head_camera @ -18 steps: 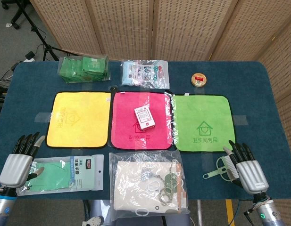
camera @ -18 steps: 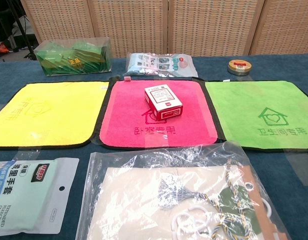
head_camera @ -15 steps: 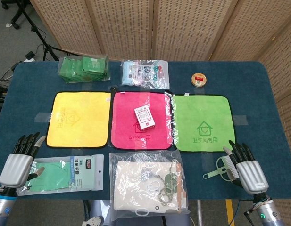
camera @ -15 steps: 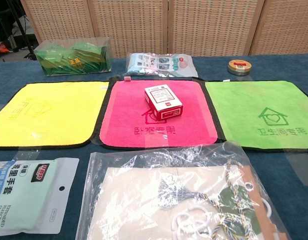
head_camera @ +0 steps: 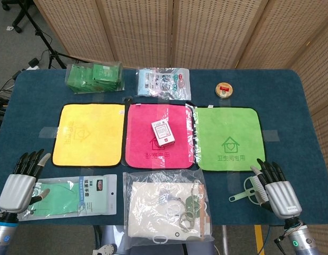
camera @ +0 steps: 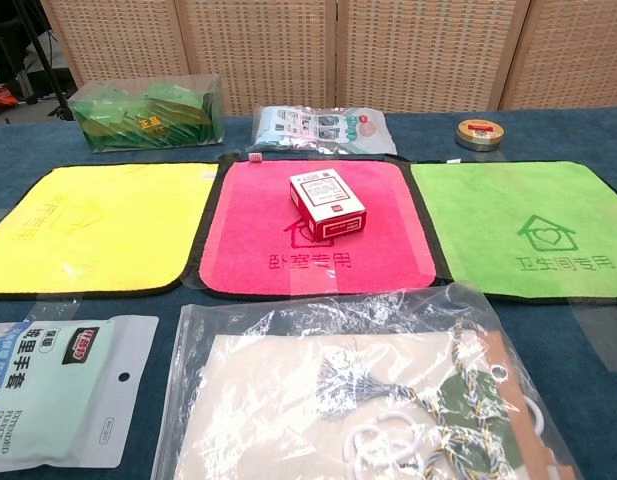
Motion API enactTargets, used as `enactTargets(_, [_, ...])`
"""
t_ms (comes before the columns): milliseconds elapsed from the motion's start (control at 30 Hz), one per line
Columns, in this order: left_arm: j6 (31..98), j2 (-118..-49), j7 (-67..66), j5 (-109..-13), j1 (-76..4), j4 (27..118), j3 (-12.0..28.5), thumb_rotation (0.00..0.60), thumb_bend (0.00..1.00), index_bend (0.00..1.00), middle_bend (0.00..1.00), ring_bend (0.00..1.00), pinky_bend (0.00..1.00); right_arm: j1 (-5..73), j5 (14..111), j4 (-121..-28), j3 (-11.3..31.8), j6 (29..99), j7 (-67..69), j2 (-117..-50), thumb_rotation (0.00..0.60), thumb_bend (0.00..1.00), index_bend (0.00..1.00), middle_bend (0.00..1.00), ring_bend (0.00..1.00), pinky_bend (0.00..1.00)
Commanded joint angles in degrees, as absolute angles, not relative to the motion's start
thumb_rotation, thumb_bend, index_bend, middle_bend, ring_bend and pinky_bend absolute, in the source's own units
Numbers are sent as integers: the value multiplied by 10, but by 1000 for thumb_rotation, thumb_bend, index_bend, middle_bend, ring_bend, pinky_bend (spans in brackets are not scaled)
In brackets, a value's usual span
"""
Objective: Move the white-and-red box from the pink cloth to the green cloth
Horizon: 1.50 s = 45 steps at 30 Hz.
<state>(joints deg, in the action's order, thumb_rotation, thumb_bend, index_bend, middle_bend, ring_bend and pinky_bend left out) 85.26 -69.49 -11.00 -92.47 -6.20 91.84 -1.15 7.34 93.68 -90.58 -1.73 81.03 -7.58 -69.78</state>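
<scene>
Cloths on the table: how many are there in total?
3, side by side in one row: the yellow cloth on the left, the pink cloth in the middle under the white-and-red box, the green cloth on the right.

The white-and-red box (head_camera: pixel 162 133) is lying flat near the middle of the pink cloth (head_camera: pixel 140 149), turned at a slight angle to its edges. The green cloth (head_camera: pixel 235 122) is lying spread flat just beside it.

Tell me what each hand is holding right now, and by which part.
Nothing is held. The left hand and right hand are both open near the table's front edge, fingers apart. The white-and-red box lies untouched on the pink cloth.
</scene>
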Motion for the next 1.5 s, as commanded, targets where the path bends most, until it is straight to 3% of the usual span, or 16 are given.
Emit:
enactTargets(33, [853, -695, -110, -926, -61, 919, -12, 600, 155, 4, 0, 0, 0, 74, 937, -905, -18, 809, -78, -699, 600, 466, 110, 0, 0, 0])
enactTargets(967, [852, -694, -111, -927, -62, 924, -12, 600, 155, 4, 0, 0, 0, 90, 925, -906, -6, 787, -90, -708, 600, 466, 109, 0, 0, 0])
enactTargets(1200, [845, -691, -96, -910, -65, 919, -3, 600, 155, 4, 0, 0, 0, 137, 900, -937, 28, 735, -142, -706, 600, 466, 110, 0, 0, 0])
enactTargets(1500, [826, -692, -79, -890, -73, 909, 3, 600, 155, 4, 0, 0, 0, 239, 813, -995, 108, 633, -279, -717, 600, 466, 109, 0, 0, 0])
